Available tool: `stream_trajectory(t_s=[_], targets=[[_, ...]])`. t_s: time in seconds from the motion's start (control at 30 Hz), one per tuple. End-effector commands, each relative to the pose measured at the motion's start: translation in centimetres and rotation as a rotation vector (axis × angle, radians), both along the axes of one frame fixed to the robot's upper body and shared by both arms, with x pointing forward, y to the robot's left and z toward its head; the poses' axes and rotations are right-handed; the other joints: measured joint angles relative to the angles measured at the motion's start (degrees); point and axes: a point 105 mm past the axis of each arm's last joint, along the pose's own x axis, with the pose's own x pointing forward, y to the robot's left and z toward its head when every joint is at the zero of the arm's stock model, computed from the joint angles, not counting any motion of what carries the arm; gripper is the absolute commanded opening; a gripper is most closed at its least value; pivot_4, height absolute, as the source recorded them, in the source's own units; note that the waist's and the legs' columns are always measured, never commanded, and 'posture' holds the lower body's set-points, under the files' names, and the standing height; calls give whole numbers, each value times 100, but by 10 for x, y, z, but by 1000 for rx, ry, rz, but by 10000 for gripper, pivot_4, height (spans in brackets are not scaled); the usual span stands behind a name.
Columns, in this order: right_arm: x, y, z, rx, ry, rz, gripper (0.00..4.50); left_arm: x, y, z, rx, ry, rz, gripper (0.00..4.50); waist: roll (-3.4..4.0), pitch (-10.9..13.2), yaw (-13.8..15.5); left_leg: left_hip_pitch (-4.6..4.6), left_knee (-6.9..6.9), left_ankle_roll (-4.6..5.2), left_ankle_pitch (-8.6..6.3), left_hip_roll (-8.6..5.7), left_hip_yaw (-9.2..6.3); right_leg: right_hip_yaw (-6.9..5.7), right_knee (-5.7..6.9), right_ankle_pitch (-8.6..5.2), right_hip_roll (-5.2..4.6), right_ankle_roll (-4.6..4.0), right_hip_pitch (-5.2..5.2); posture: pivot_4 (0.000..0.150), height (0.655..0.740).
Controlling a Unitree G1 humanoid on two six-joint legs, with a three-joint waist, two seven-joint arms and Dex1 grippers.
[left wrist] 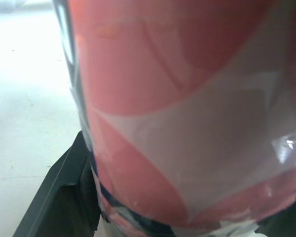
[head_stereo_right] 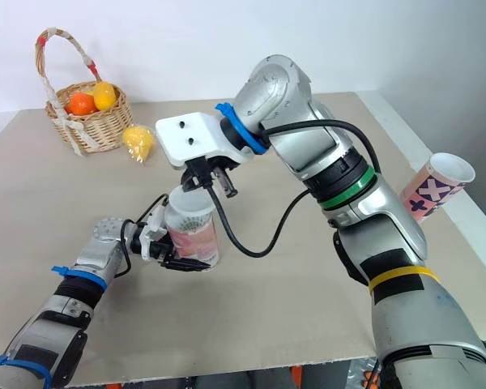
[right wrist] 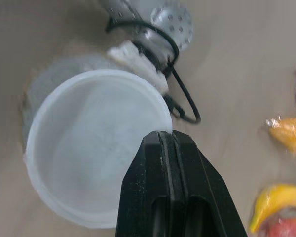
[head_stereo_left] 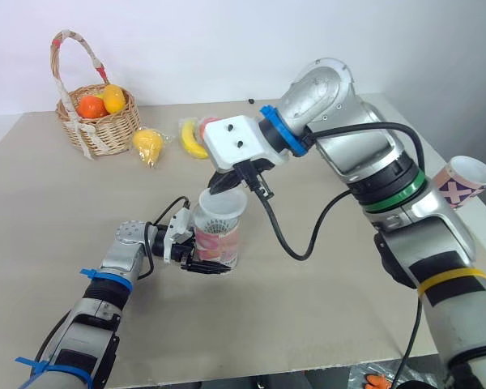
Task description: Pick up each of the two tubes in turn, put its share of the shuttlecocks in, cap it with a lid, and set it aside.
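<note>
**Head views.** The tube (head_stereo_left: pixel 217 241) stands upright near the middle of the table (head_stereo_left: pixel 324 308), with the translucent lid (head_stereo_left: pixel 221 204) held tilted above its mouth. The left gripper (head_stereo_left: pixel 201 261) reaches in level from the robot's left, forearm low over the table. Its jaws are clamped on the tube's lower half. The right arm bends over from the right with the wrist turned down, and the right gripper (head_stereo_left: pixel 229 181) holds the lid by its far rim. The second tube (head_stereo_left: pixel 463 183) is at the table's right edge, well apart. The basket (head_stereo_left: pixel 97 121) and banana (head_stereo_left: pixel 193 139) lie at the far side.

**Left wrist view.** We see the tube's red-and-white printed wall close up, with a glossy sheen. We judge it light, thin-walled and smooth, so a hard squeeze would dent it and a weak one would let it slip. A low hold around the body, near the stiffer base, looks sound.

**Right wrist view.** The right jaws are shut on the lid's thin rim. The lid looks like thin, flexible plastic. We judge that pressure at the rim, not the centre, would seat it. It is not yet seated.
</note>
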Motion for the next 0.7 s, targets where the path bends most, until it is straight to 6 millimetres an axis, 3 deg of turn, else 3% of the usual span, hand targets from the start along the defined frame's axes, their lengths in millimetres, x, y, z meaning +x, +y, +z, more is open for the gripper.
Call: stream_trajectory(t_s=[0.03, 0.7], targets=[[-11, 6, 10, 13, -12, 57, 456, -3, 7, -16, 69, 52, 12, 32196, 0, 0, 0, 0, 0, 0, 0, 0, 0, 0, 0, 0, 0, 0, 0, 1500, 7298], [0, -6, -10, -101, -131, 63, 456, -3, 7, -12, 61, 46, 24, 32196, 0, 0, 1, 1, 0, 0, 0, 0, 0, 0, 0, 2, 0, -1, 0, 1500, 7298]])
